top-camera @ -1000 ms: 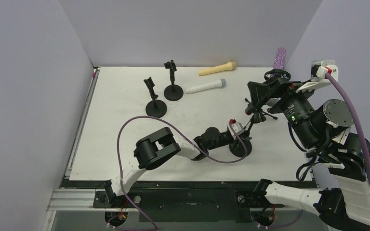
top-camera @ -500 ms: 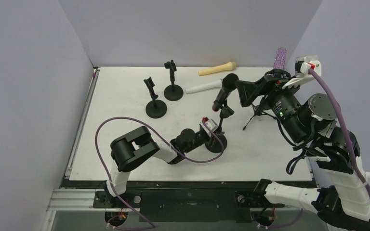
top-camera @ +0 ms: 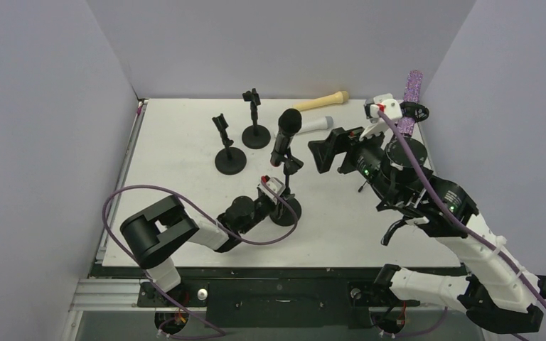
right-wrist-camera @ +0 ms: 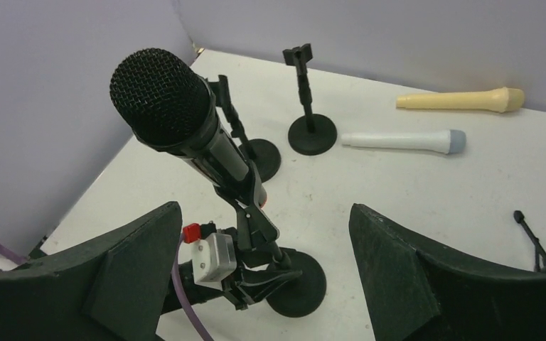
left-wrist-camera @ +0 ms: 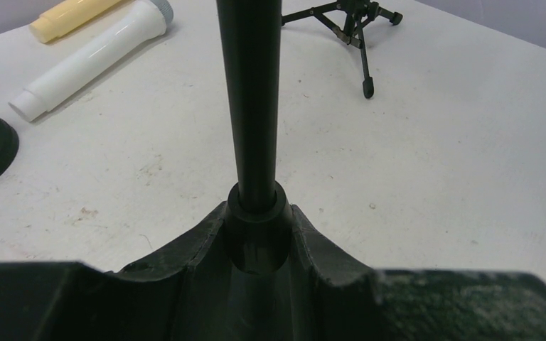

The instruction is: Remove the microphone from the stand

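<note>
— What shows past the right fingers (right-wrist-camera: 426, 277)?
— On the white table (right-wrist-camera: 426, 192), a nearer spare stand (right-wrist-camera: 263, 158) is upright ahead of the left-hand finger, and a farther spare stand (right-wrist-camera: 306, 106) is upright beyond it. Ahead of the right-hand finger a white microphone (right-wrist-camera: 405, 140) lies flat. A yellow microphone (right-wrist-camera: 462, 99) lies farther out, apart from it.
— And around the left fingers (left-wrist-camera: 178, 270)?
— A tripod (left-wrist-camera: 352, 21) stands ahead to their right, and the white microphone lies ahead to their left. A purple microphone (top-camera: 412, 89) rises, tilted, well behind the right fingers.
</note>
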You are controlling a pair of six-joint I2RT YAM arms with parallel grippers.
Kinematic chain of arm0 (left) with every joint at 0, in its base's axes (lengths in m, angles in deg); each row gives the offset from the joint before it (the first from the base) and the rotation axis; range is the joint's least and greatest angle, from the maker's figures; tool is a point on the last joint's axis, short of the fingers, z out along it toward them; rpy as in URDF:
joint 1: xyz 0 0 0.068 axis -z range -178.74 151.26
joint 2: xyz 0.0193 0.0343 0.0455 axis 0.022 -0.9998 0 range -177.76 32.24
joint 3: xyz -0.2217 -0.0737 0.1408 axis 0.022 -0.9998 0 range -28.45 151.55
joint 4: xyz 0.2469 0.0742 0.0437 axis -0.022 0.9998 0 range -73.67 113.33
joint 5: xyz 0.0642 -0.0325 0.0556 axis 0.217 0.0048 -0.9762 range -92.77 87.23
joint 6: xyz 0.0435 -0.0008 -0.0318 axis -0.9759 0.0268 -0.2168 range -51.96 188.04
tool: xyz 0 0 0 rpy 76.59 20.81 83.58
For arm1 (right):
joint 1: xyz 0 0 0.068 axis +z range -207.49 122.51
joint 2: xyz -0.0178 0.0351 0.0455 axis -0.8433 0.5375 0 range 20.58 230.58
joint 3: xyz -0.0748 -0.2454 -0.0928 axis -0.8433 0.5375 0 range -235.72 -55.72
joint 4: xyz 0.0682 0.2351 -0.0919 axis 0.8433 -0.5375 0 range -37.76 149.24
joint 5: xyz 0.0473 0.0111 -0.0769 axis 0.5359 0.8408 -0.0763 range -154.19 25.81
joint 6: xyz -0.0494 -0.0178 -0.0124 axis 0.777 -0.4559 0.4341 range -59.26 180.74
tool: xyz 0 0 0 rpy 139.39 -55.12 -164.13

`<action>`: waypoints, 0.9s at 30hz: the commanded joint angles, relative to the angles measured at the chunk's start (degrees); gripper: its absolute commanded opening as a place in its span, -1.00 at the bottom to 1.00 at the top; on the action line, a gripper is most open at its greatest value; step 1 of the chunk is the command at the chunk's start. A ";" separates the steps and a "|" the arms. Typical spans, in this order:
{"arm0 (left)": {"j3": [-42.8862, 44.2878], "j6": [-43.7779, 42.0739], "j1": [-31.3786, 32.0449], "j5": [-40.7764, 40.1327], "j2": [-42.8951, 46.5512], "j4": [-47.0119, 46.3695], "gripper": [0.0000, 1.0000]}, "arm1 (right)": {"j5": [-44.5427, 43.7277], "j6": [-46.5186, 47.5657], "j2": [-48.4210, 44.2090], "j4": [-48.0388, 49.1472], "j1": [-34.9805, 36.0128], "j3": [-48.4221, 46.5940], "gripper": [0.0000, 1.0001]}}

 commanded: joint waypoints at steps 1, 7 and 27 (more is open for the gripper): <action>-1.98 -0.20 -0.86 -0.69 5.92 -5.84 -1.00 | 8.16 1.17 1.08 6.20 0.02 3.29 0.66; -6.10 1.07 -3.87 3.92 10.00 -4.82 -1.00 | 15.92 3.99 2.65 12.57 0.73 8.30 0.66; -10.38 -0.02 -6.24 11.52 11.10 -6.79 -1.00 | 7.62 13.17 16.62 27.33 6.38 6.54 0.65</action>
